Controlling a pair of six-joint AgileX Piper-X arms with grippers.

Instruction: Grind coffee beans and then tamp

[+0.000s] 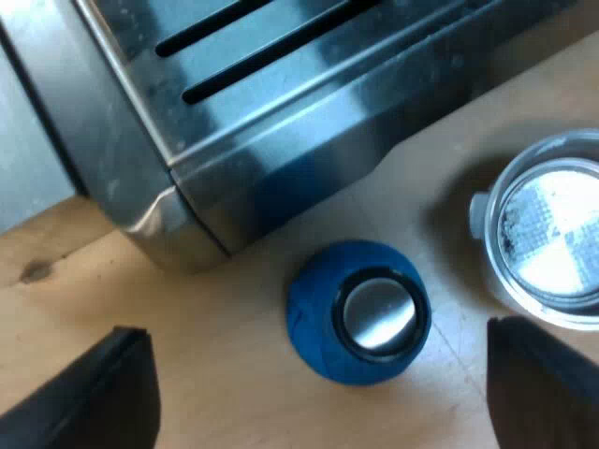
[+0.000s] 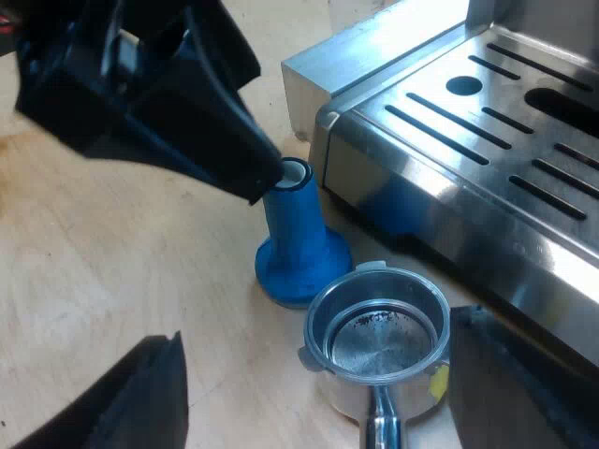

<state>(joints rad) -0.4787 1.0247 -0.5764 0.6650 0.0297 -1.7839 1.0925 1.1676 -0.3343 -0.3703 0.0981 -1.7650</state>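
The blue tamper with a flared base and a shiny metal cap [image 1: 358,313] stands upright on the pale wooden tabletop [image 2: 112,262]. It is just beside the rounded corner of the stainless-steel espresso machine [image 2: 487,187]. A narrow strip of bare wood lies between its base and the machine's lower edge.

The left hand [image 1: 314,327] hangs over the tamper with its two black fingers spread wide, one to each side. It grips nothing. In the right wrist view, the tip of that arm's dark body sits right at the tamper's cap.

The round metal holder with a steel basket [image 2: 412,290] rests on the tabletop close against the tamper's base and near the machine's front edge. Its handle points away from the machine. The basket's floor is bare shiny metal with a few dark specks.

The right hand [image 2: 314,332] is open, its fingers set apart on either side of the holder and touching nothing. Open wood stretches away from the tamper on the side far from the machine.
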